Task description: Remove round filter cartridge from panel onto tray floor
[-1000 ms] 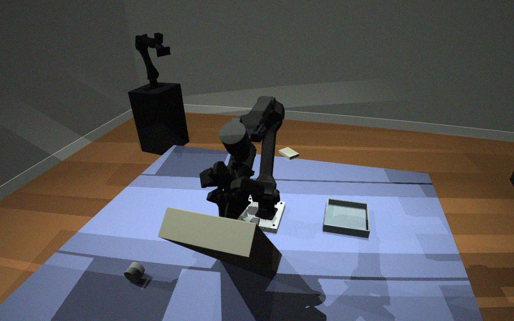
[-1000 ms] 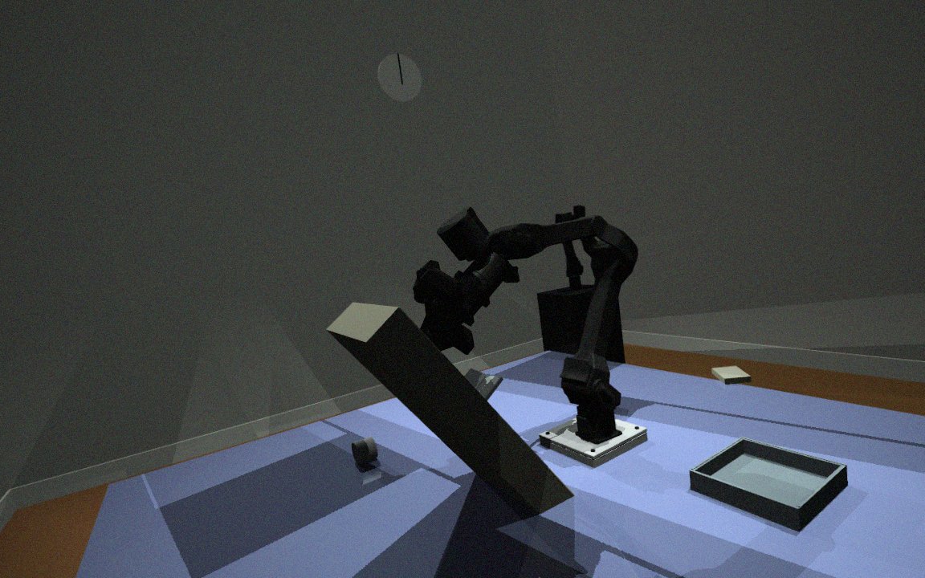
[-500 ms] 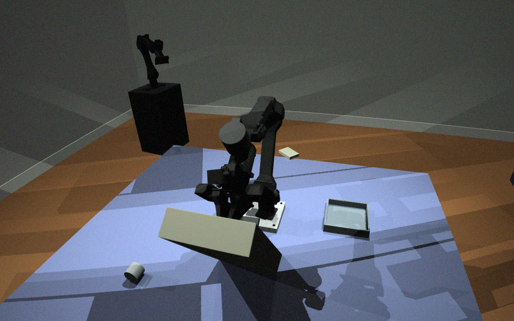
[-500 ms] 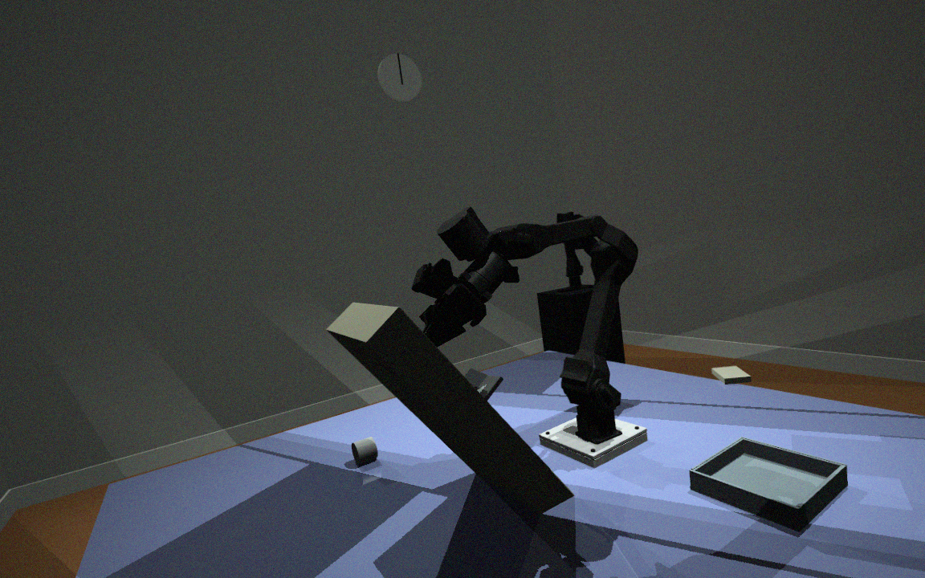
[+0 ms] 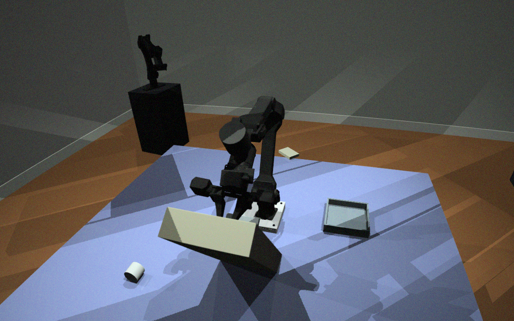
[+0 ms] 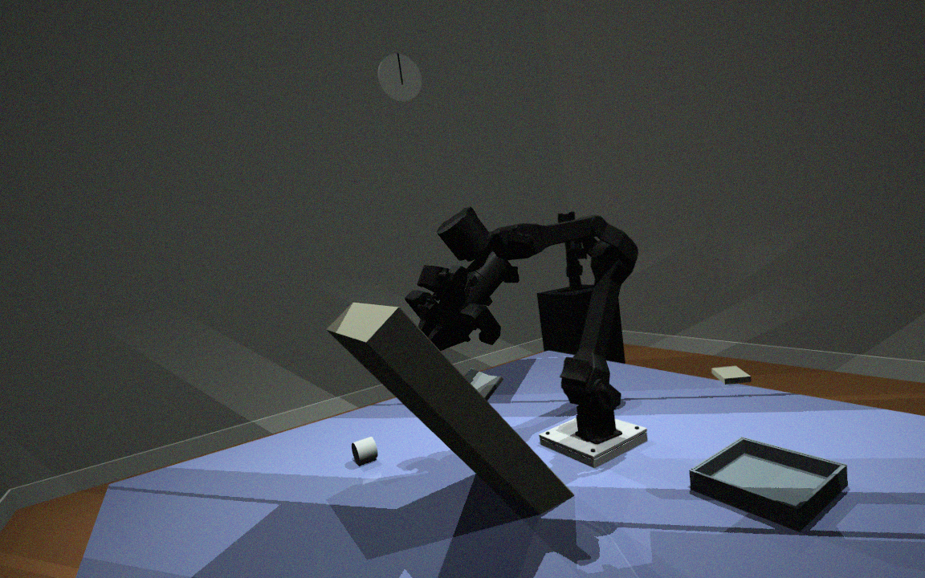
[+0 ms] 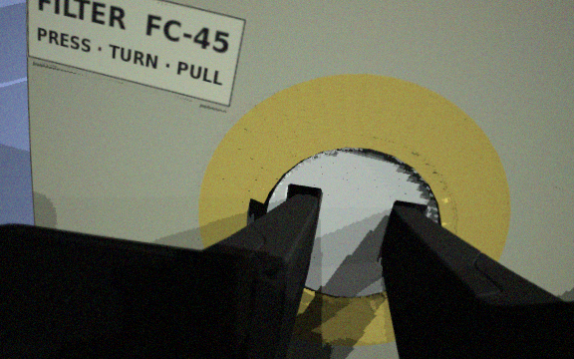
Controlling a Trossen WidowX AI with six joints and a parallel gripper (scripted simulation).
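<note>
The filter cartridge [image 7: 352, 170] is a pale round face inside a yellow ring [image 7: 357, 107] on the tilted service panel [image 5: 211, 231] [image 6: 444, 409] [image 7: 118, 150]. It looks about level with the panel face. My gripper [image 7: 349, 209] [image 5: 227, 213] is shut on the cartridge, with a fingertip in each of its two slots; pale face shows between the fingers. A dark notch [image 7: 256, 210] shows at the hole's left edge. The fingers hide the lower sides of the face. The open tray [image 5: 346, 232] [image 6: 739, 495] stands empty on the table, beyond the panel from the cylinder.
A white cylinder [image 5: 134, 272] [image 6: 365, 449] lies on the table. A grey angled object [image 6: 483, 384] is behind the panel. My base plate [image 6: 588, 450] is between panel and tray. A cream block [image 5: 288, 152] [image 6: 730, 374] and another arm on a black pedestal [image 5: 159, 119] are farther back.
</note>
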